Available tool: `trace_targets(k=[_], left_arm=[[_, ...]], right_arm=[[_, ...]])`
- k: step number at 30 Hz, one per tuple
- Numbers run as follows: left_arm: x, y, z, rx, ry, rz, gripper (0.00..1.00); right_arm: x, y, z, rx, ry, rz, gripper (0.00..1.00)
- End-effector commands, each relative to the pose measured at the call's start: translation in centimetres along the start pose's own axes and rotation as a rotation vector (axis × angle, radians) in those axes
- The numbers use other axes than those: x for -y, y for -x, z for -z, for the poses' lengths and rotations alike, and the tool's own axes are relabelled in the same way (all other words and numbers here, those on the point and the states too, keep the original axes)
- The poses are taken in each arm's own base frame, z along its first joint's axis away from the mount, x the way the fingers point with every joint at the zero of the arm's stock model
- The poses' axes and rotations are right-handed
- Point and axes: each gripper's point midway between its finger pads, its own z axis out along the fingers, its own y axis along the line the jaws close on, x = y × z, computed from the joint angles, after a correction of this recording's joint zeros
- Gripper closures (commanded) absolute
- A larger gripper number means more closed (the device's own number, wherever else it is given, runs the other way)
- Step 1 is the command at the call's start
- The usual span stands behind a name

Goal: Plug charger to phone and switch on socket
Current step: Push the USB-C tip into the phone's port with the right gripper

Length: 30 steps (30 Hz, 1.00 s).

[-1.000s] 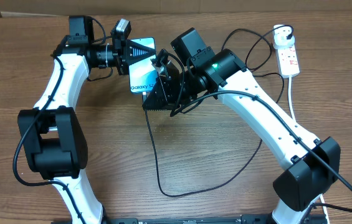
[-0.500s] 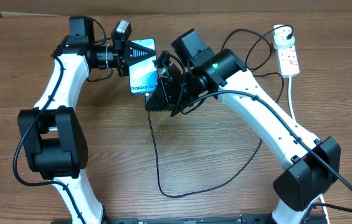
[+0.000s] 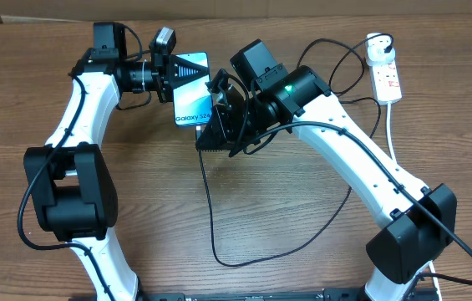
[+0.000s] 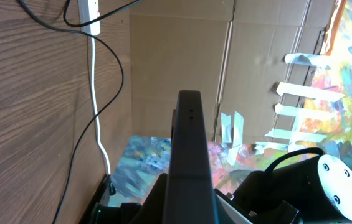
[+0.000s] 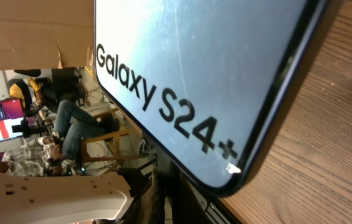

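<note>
Upper left of the surface [image 3: 160, 251]: left end effector [image 3: 169, 73] clenched on the phone [image 3: 191, 94], held out, likely to present its port end. Centre: right end effector [image 3: 217, 125] at that end, grip undeterminable, charger cable [image 3: 210, 217] trailing below. Far right: socket [image 3: 386, 75], well apart.

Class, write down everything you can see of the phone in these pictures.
The phone is a slim rectangle with dark edges and a pale blue screen printed "Galaxy S24+" near one end. It looks glossy. The left pincer clamps the other end, one finger across the screen; from that wrist the phone shows edge-on. The right pincer sits close by the text end. The phone's charging port is hidden.
</note>
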Motion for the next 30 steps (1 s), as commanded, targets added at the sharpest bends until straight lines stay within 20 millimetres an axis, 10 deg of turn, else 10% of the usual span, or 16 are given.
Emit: trace_targets(k=[1, 30], left_arm=[[0.91, -0.34, -0.27, -0.018, -0.019, -0.049, 0.96], [0.7, -0.24, -0.36, -0.012, -0.007, -0.054, 0.96]], right_arm=[[-0.08, 0.25, 0.17, 0.008, 0.0, 0.004, 0.97], [-0.6, 0.26, 0.14, 0.005, 0.027, 0.013, 0.97]])
